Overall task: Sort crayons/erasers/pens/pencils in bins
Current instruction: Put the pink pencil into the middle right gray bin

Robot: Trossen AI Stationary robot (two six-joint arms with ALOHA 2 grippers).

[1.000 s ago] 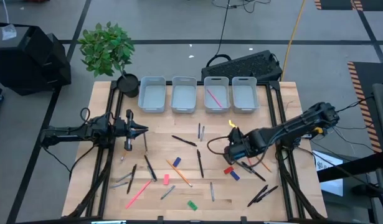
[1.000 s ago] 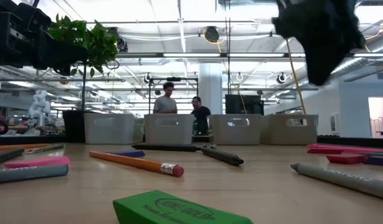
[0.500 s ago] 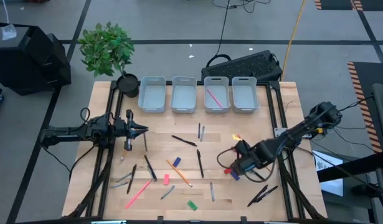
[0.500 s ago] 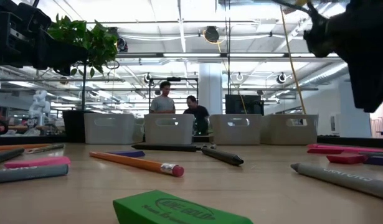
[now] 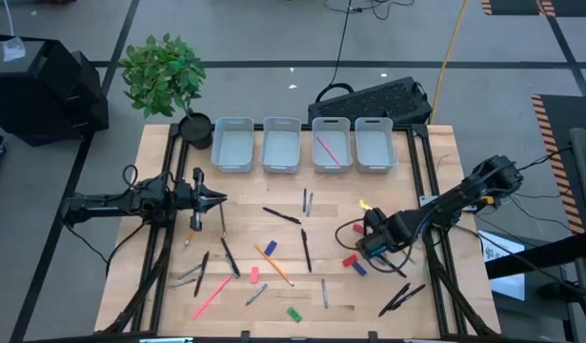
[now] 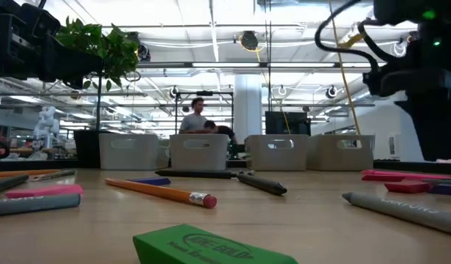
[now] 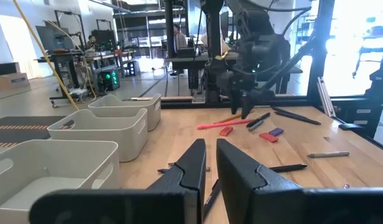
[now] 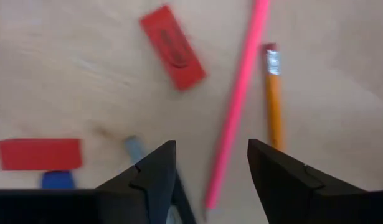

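Note:
Four pale bins [image 5: 281,144] stand in a row at the table's far edge; the third one [image 5: 331,144] holds a pink stick. My right gripper [image 8: 210,149] hangs open, pointing down, just above the table's right part [image 5: 369,250]. Below it lie a red eraser [image 8: 172,46], a second red eraser [image 8: 38,154] with a blue one [image 8: 57,179] beside it, a pink stick [image 8: 238,106] and an orange pencil [image 8: 274,99]. The pink stick's end lies below the gap between the fingers. A green eraser [image 6: 210,246] lies near the front edge. My left gripper [image 5: 214,198] waits shut at the left.
Pens, pencils and crayons lie scattered over the table's middle [image 5: 273,257], with a blue eraser [image 5: 270,248] and a pink eraser [image 5: 254,274] among them. A potted plant [image 5: 164,76] stands at the far left corner, a large black case behind the bins. People stand in the room beyond [image 6: 196,117].
My right gripper has gone toward the table's near right and come down close over the erasers and the pink stick, staying open. Nothing on the table has moved.

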